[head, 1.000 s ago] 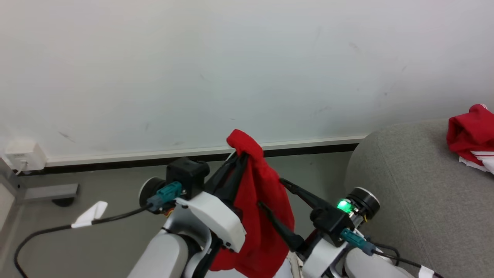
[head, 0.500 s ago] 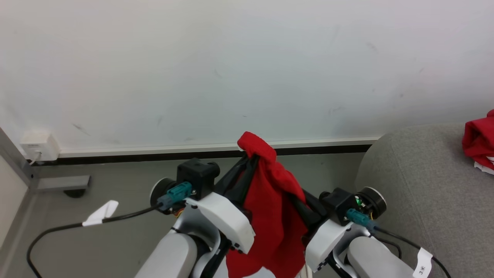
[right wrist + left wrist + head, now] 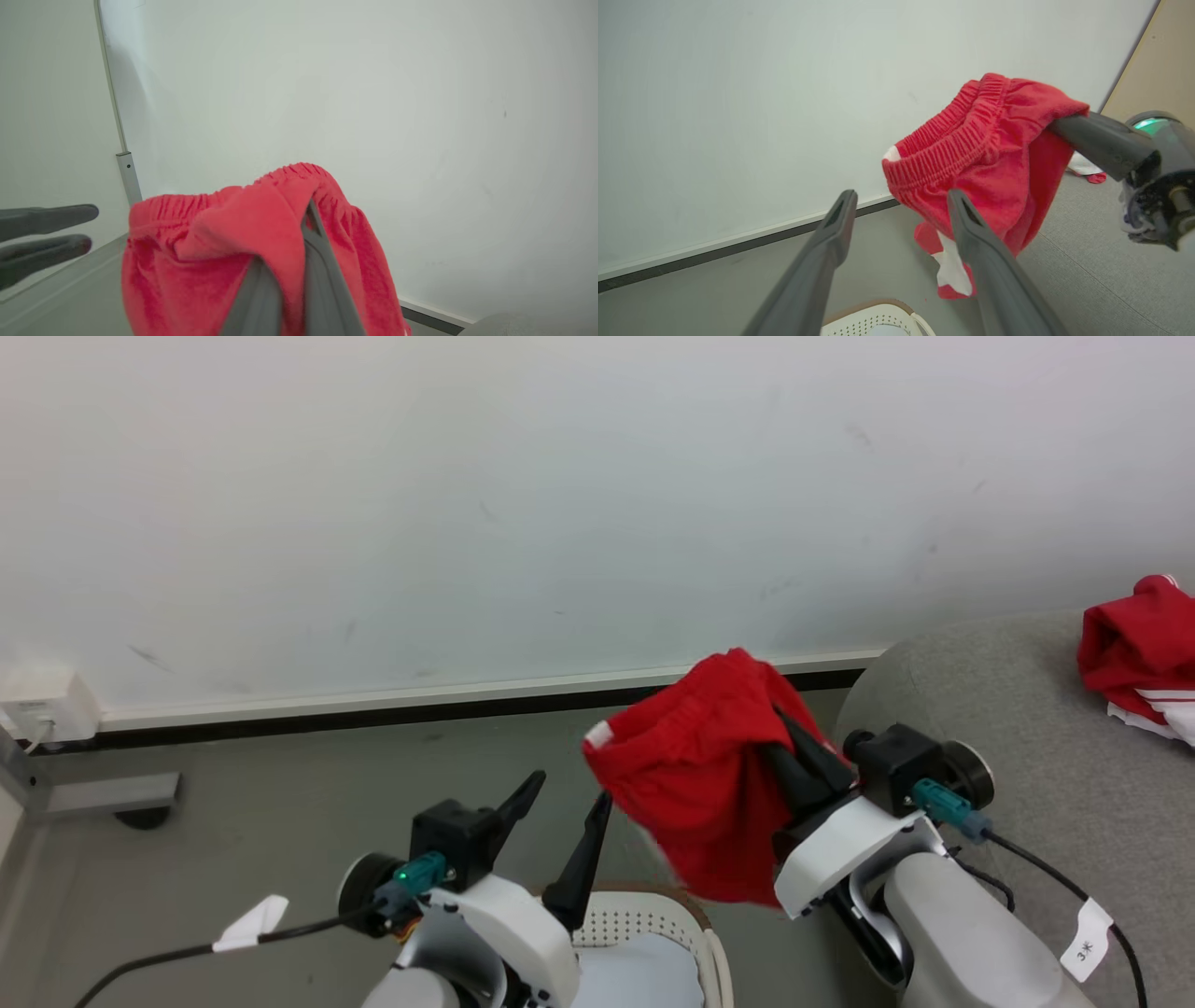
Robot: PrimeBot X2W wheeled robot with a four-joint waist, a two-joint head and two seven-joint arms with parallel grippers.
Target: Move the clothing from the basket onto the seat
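A red garment (image 3: 705, 784) with an elastic waistband hangs in the air in front of the wall, with my right gripper (image 3: 782, 723) shut on it. In the right wrist view the shut fingers (image 3: 317, 261) pinch a fold of the cloth (image 3: 219, 242). To its lower left, my left gripper (image 3: 563, 807) is open and holds nothing. Its two fingertips (image 3: 847, 205) stand apart just short of the cloth (image 3: 985, 154). The basket (image 3: 714, 957) shows its cream perforated wall and brown rim at the bottom edge. The grey seat (image 3: 1018, 709) is at the right, with more red and white clothing (image 3: 1134, 653) lying on it.
A white wall with a dark baseboard (image 3: 327, 714) runs behind. A white socket box (image 3: 42, 705) and a grey metal foot (image 3: 93, 793) sit at the far left. A black cable with a white tag (image 3: 247, 919) trails over the grey floor.
My left gripper has opened, let go of the red garment and dropped lower. My right gripper has shut on the garment and carried it right, toward the seat.
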